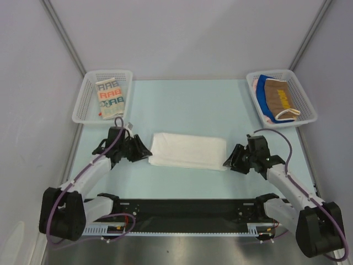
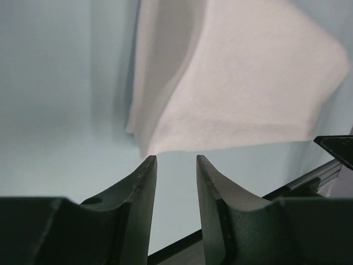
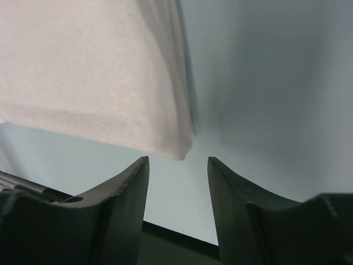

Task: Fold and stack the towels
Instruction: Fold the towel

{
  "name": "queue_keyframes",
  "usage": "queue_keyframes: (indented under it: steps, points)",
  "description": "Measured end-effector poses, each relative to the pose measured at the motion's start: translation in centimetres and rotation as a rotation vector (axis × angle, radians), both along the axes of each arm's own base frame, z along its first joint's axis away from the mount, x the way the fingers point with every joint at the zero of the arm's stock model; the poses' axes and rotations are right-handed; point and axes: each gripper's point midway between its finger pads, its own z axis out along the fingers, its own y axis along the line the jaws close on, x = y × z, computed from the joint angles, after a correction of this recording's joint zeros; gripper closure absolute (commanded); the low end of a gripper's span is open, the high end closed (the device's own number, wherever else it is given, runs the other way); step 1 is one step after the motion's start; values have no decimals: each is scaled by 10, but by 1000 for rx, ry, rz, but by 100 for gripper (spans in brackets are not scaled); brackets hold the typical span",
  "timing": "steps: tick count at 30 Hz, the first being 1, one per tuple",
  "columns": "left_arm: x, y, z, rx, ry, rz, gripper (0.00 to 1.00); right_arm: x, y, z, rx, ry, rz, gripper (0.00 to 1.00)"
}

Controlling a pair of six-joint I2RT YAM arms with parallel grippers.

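On the desk [image 1: 187,105], in the middle, a folded white towel [image 1: 187,150] lies flat. The left gripper [image 1: 144,153] is just beside its left end, jaws a little apart, empty. The right gripper [image 1: 229,162] is beside the right end, wider, also empty.

The pale blue-green counter [image 1: 187,105] carries a folded white towel [image 1: 188,150], lying flat near its middle with its long side running left to right. The left basket [image 1: 84,106] and the right basket [image 1: 305,102], both white mesh, sit at the far corners, well apart from the towel.
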Motion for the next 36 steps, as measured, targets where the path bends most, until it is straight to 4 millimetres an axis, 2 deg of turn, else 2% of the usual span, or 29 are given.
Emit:
queue_keyframes:
  steps: [2,4,7,10,12,14,17,19,22,25,27,31,36]
  points:
    - [12,-1,29,-6,-81,0,58,7,1,19,8,-38,-3,53]
    - [24,-3,62,-25,-174,-2,56,22,5,51,30,-125,-3,56]
    - [40,-12,98,-61,-277,-13,56,44,15,87,77,-232,-2,63]
    - [54,-34,110,-95,-309,-57,57,61,37,95,125,-253,28,67]
    - [64,-57,104,-116,-294,-101,58,72,60,87,148,-234,62,70]
    - [73,-78,92,-139,-268,-136,58,85,79,70,164,-208,80,74]
    - [82,-102,60,-163,-211,-165,59,99,99,46,195,-182,91,76]
    - [86,-109,40,-167,-175,-168,60,111,107,34,217,-188,81,78]
    - [94,-112,15,-163,-141,-155,60,133,115,17,268,-203,49,79]
    - [104,-112,5,-170,-144,-135,61,151,113,-4,330,-206,-10,83]
    - [112,-110,0,-170,-155,-118,61,156,109,-18,382,-183,-53,85]
    - [127,-98,-6,-162,-171,-65,61,160,104,-18,479,-200,-92,84]
    - [142,-74,-11,-125,-192,16,62,161,90,-17,539,-215,-145,85]
